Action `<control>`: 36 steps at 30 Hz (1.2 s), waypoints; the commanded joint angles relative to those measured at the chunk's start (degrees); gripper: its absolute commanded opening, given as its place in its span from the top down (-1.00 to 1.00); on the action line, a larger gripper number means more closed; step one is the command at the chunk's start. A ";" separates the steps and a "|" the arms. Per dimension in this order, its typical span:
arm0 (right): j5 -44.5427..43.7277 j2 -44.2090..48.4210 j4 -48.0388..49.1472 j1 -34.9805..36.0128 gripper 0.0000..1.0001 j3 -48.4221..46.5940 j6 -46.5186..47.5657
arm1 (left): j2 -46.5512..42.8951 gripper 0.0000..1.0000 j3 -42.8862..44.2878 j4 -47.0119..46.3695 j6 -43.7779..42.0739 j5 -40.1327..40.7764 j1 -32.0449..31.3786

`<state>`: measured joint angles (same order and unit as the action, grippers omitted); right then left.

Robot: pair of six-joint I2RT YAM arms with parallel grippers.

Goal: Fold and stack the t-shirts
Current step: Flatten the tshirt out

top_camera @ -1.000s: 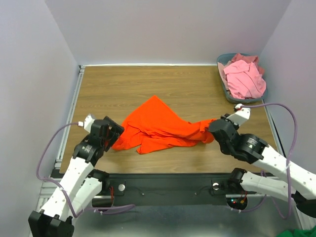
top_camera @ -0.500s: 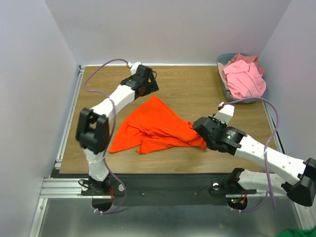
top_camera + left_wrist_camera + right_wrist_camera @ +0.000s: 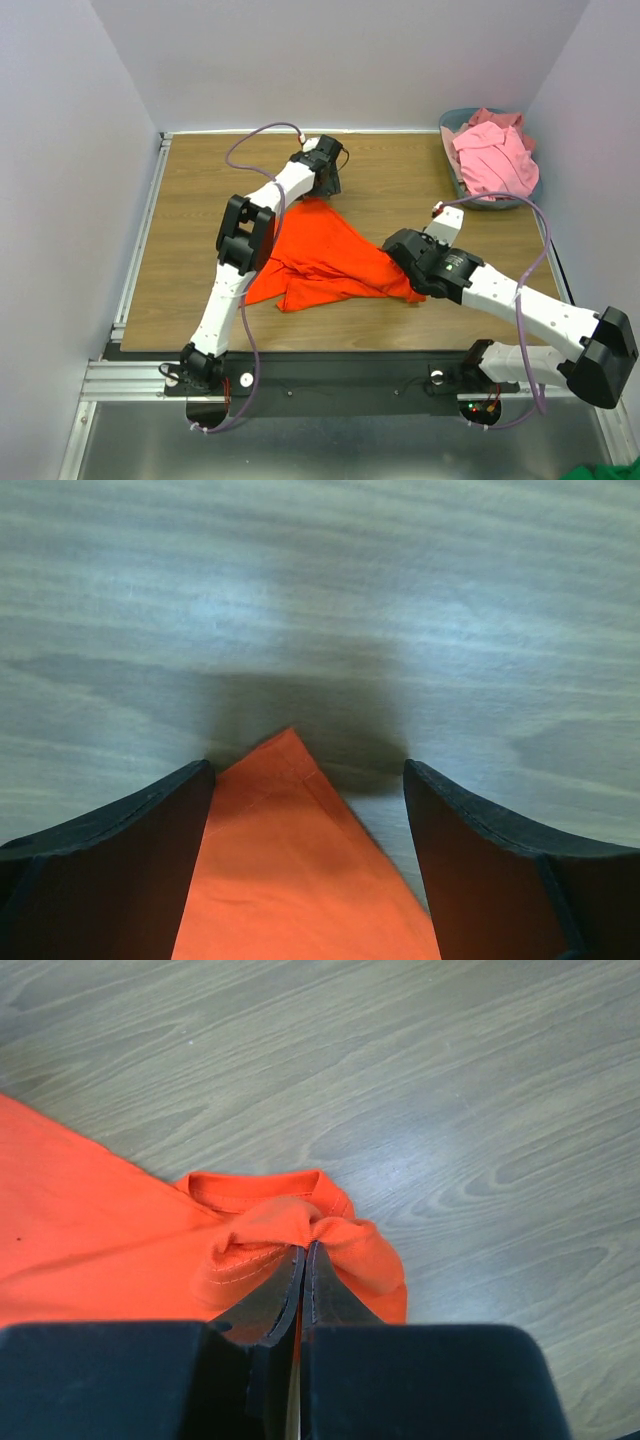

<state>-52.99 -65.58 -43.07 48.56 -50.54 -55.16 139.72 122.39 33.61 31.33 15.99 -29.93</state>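
The bright orange-red t-shirt [image 3: 325, 250] lies crumpled on the middle of the wooden table. My left gripper [image 3: 323, 188] is open over the shirt's far pointed corner [image 3: 290, 860], which lies between the two fingers [image 3: 130, 830] without being pinched. My right gripper [image 3: 397, 252] is shut on a bunched fold of the orange shirt [image 3: 290, 1225] next to its collar, at the shirt's right end. Pale pink t-shirts [image 3: 492, 160] are piled in the basket at the far right.
The grey-blue plastic basket [image 3: 452, 172] stands at the table's far right corner. Grey walls close in the table at the back and on both sides. Bare wood [image 3: 200, 200] lies left of and behind the shirt.
My left arm has swung from the near left up to the shirt's far corner. My right gripper has moved slightly left and down with the cloth.
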 commanded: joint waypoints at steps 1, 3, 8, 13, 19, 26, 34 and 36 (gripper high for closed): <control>0.78 0.28 4.04 -1.09 0.99 1.06 0.75 | -1.21 -0.72 2.77 4.27 -0.48 3.79 -0.30; 1.31 0.54 4.92 -1.44 0.99 1.50 1.28 | -0.42 -0.58 2.24 5.24 -0.13 4.40 -0.39; 1.58 0.98 5.54 -2.06 0.99 2.03 1.37 | 0.37 -0.25 0.22 5.07 0.22 5.46 -0.74; 1.93 1.16 5.80 -2.15 0.99 2.12 1.72 | 2.92 0.13 2.24 6.29 -0.22 5.55 -0.74; 2.02 1.86 5.89 -2.41 0.99 0.63 2.59 | 1.53 1.00 3.12 7.09 -1.18 5.98 -0.74; -0.80 -0.51 8.16 -6.87 0.99 -12.97 8.91 | -20.04 1.00 -4.07 4.46 -0.92 17.65 -0.57; 20.29 -4.73 16.35 -22.62 0.99 -28.62 23.24 | -42.59 1.00 -9.89 4.97 -1.01 29.44 0.40; 21.09 -5.43 16.44 -23.24 0.99 -33.63 26.04 | -47.42 1.00 -8.66 7.00 -0.83 30.33 0.40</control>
<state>-38.04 -70.96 -32.10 26.46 -75.88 -36.91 98.98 112.44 37.98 30.44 38.22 -29.95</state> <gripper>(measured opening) 0.013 0.040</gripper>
